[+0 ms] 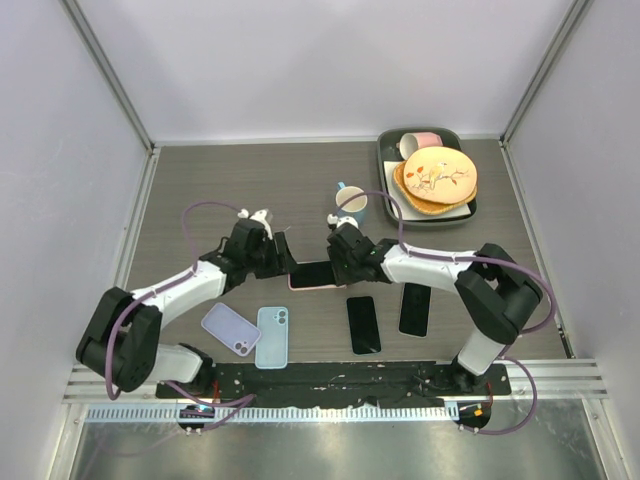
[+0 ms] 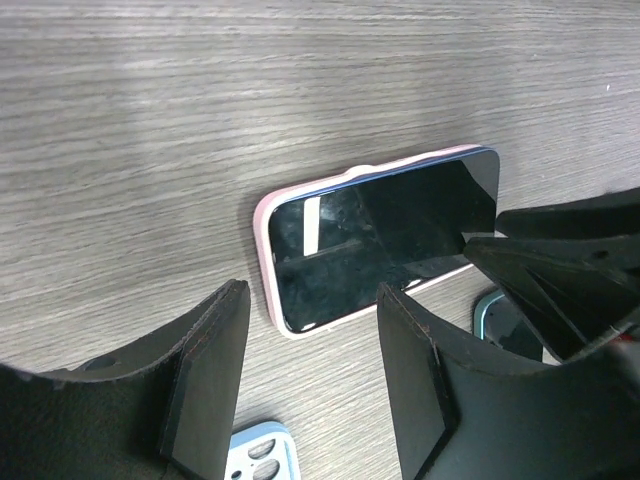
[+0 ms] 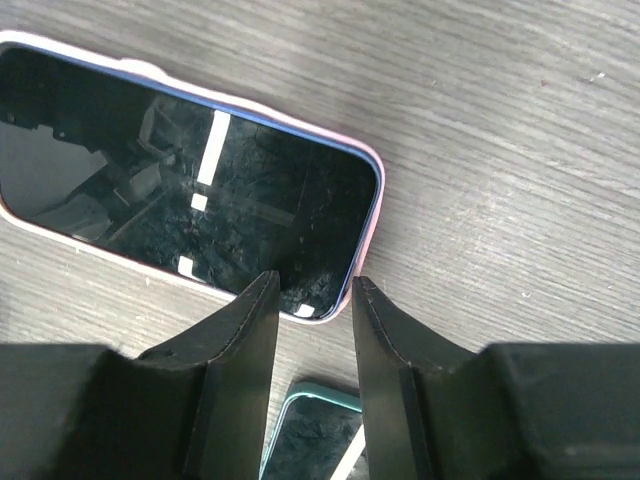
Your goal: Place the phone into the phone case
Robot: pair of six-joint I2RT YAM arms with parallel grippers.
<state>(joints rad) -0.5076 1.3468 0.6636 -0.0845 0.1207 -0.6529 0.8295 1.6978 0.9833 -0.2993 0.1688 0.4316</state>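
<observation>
A dark-screened phone (image 1: 315, 274) lies face up in a pink case (image 2: 262, 240) at mid-table. Its blue rim shows above the case along the far long edge (image 3: 300, 140). My left gripper (image 1: 282, 255) is at the phone's left end; in the left wrist view (image 2: 315, 350) it is wide open and empty, just short of the case's corner. My right gripper (image 1: 338, 262) is at the phone's right end; in the right wrist view (image 3: 310, 300) its jaws stand a little apart over the phone's near right corner, holding nothing.
A light blue case (image 1: 272, 337) and a lavender one (image 1: 231, 328) lie near left. Two black phones (image 1: 364, 324) (image 1: 414, 309) lie near right; one has a teal rim (image 3: 315, 440). A blue mug (image 1: 351, 203) stands behind. A tray (image 1: 384, 165) with plates and a pink cup (image 1: 420, 142) is at the back right.
</observation>
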